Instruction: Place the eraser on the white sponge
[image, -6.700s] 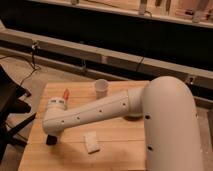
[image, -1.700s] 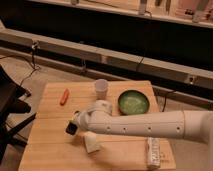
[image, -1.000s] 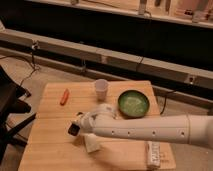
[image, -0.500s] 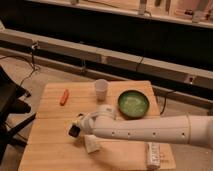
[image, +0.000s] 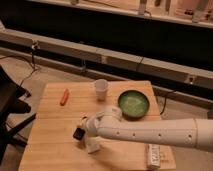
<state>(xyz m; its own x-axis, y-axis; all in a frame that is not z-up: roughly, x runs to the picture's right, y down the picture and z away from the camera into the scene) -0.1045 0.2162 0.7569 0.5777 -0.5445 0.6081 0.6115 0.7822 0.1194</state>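
My gripper (image: 78, 133) is the dark tip of the white arm (image: 145, 132), low over the wooden table (image: 50, 145) at its front left. The white sponge (image: 92, 145) lies on the table just right of and below the gripper, partly under the arm. A small dark block shows at the gripper's tip, and I cannot tell whether it is the eraser or part of the gripper. No separate eraser shows anywhere on the table.
An orange stick-like object (image: 64, 96) lies at the back left. A white cup (image: 101, 89) stands at the back middle and a green bowl (image: 133, 104) to its right. A white packet (image: 154, 155) lies at the front right edge. A dark chair (image: 10, 107) stands left of the table.
Over several seconds the arm swung from the table's left side toward the front middle. In the last second the gripper edged slightly right toward the sponge.
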